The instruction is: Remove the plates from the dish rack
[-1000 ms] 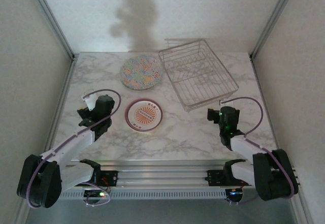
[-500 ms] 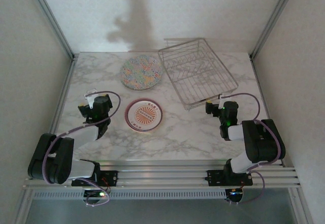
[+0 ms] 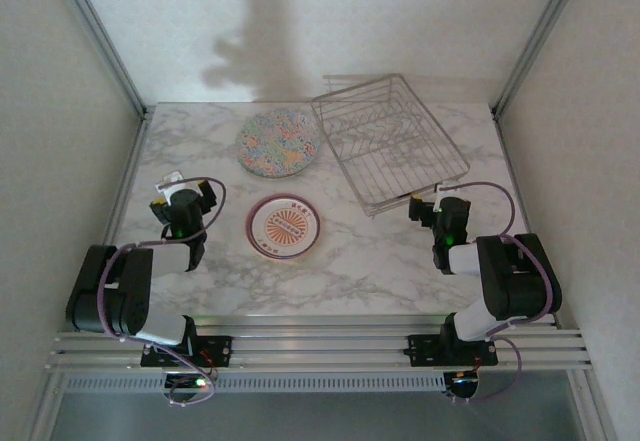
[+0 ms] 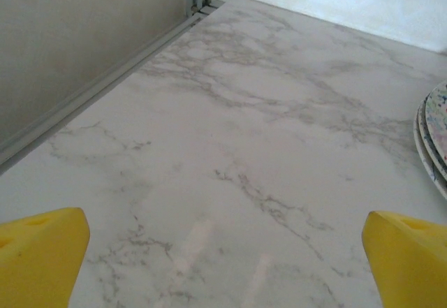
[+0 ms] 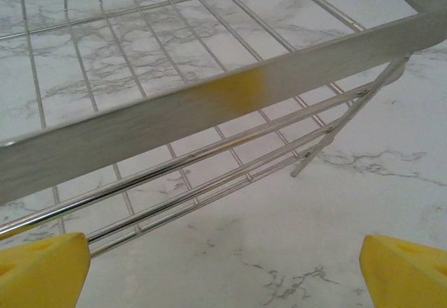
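1. Top view: the dish rack (image 3: 390, 146) stands empty at back right. The speckled plates (image 3: 279, 142) lie stacked beside it on the left, and the maroon-rimmed plate (image 3: 284, 227) lies flat on the marble table (image 3: 360, 266), so unloading looks finished.
2. The left gripper (image 3: 185, 191) and right gripper (image 3: 425, 206) are spread wide and hold nothing; their arms reach out over the table.
3. Left wrist view: yellow fingertips (image 4: 42, 259) are far apart over bare marble, with the speckled plates' rims at the right edge.
4. Right wrist view: the spread jaws face the rack's near rim.
5. Against 1 second ago, both arms have moved forward; plates and rack are unmoved.
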Motion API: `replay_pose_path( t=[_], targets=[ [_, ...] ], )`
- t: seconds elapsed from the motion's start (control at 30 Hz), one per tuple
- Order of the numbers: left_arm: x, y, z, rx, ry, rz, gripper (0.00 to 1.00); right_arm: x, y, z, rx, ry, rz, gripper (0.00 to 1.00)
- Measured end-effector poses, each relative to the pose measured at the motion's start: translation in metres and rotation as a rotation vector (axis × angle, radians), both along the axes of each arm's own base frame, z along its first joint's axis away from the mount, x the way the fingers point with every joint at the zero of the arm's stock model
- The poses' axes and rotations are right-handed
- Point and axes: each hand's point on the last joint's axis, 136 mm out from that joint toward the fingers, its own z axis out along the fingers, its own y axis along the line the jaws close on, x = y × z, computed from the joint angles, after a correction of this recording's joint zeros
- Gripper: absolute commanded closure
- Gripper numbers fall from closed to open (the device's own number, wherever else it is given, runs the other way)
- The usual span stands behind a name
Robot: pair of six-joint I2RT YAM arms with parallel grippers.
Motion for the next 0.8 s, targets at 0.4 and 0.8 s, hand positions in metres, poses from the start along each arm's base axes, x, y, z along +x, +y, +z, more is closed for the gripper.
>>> replay_pose_path(
  t=[0.4, 0.8],
  targets=[
    [0.005, -0.002, 0.013, 0.02, -0.106, -0.067, 0.01, 0.0, -0.003, 0.0, -0.007, 0.002, -0.018, 0.01],
    [-0.036, 0.003, 0.0, 0.025, -0.187, -0.056, 0.01, 0.0, -0.004, 0.0, -0.007, 0.002, -0.022, 0.01]
  ],
)
